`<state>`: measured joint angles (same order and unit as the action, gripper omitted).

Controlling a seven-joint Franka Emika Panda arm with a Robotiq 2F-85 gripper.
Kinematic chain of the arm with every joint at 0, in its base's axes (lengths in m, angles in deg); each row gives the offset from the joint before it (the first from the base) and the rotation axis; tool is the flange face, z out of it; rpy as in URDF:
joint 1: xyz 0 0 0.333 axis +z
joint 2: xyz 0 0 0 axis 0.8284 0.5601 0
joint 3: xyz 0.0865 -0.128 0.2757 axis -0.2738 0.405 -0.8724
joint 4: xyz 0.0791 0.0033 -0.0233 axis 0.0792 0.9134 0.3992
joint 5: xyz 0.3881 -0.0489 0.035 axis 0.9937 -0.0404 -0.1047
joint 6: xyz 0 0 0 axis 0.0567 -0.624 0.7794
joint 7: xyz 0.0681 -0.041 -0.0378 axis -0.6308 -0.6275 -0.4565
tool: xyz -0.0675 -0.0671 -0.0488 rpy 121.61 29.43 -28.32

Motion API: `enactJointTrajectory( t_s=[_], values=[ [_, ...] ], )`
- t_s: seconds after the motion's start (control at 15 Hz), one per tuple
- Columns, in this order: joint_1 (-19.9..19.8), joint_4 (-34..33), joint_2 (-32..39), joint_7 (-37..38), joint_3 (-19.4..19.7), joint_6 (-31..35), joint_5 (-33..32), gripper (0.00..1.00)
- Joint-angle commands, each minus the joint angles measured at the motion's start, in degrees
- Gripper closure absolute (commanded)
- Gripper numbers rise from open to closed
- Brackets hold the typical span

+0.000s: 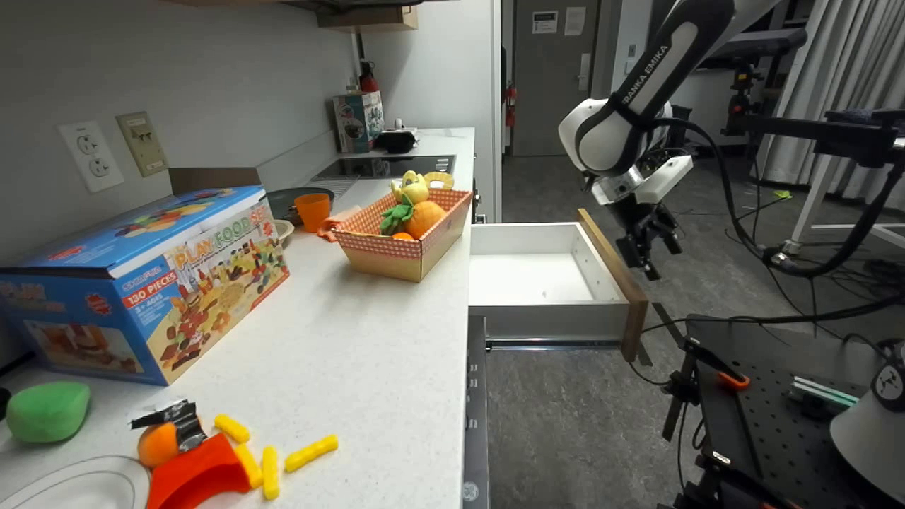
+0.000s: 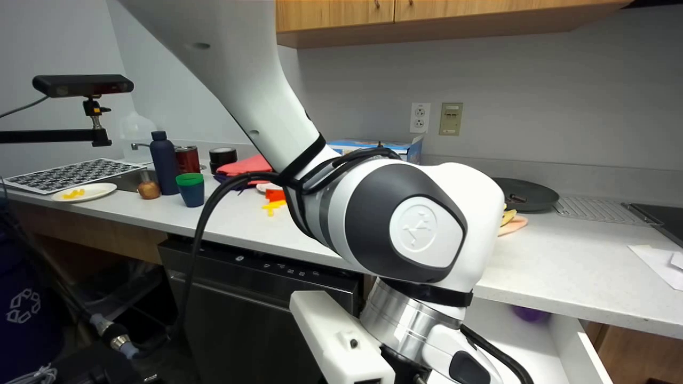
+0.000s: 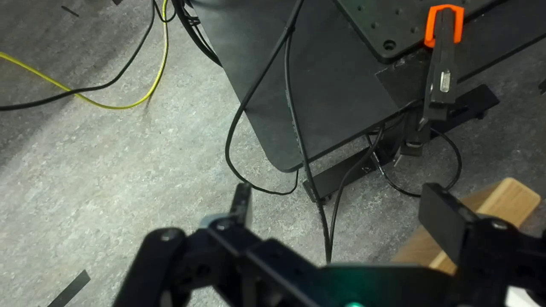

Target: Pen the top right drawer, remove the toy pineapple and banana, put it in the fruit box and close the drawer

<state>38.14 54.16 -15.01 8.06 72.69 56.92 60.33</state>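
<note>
The top right drawer [image 1: 530, 265] is pulled out, with a white interior and a wooden front. In an exterior view a round purple thing [image 2: 530, 313] shows at its back under the counter. On the counter beside it stands the tan fruit box [image 1: 385, 261] with a checked rim. Inside lies an orange toy with green leaves, the toy pineapple [image 1: 425, 219]. On top of it sits a pale yellow toy [image 1: 411, 188]; I cannot tell whether it is the banana. My gripper [image 1: 662, 258] hangs just outside the drawer front, its fingers [image 3: 441, 221] wide apart with nothing between them.
A blue play-food box [image 1: 205, 283] stands on the counter, with several yellow sticks [image 1: 311, 452] and a red holder [image 1: 201, 474] nearer. A black table edge [image 3: 298, 128] with a clamp [image 3: 443, 64] and hanging cables [image 3: 298, 132] lie below the gripper.
</note>
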Motion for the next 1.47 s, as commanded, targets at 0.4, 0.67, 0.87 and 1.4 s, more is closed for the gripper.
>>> enactJointTrajectory(
  t_s=[0.4, 0.67, 0.87, 1.4],
  values=[
    [-1.3, -7.0, 6.5, -8.1, -1.7, 0.3, 6.5, 0.00],
    [-1.0, -8.4, 6.8, -12.4, -3.0, 0.6, 9.9, 0.00],
    [-0.7, -9.1, 6.8, -14.2, -4.3, 1.1, 11.7, 0.00],
    [-0.5, -8.4, 4.2, -18.8, -6.3, 5.9, 12.7, 0.00]
  ],
)
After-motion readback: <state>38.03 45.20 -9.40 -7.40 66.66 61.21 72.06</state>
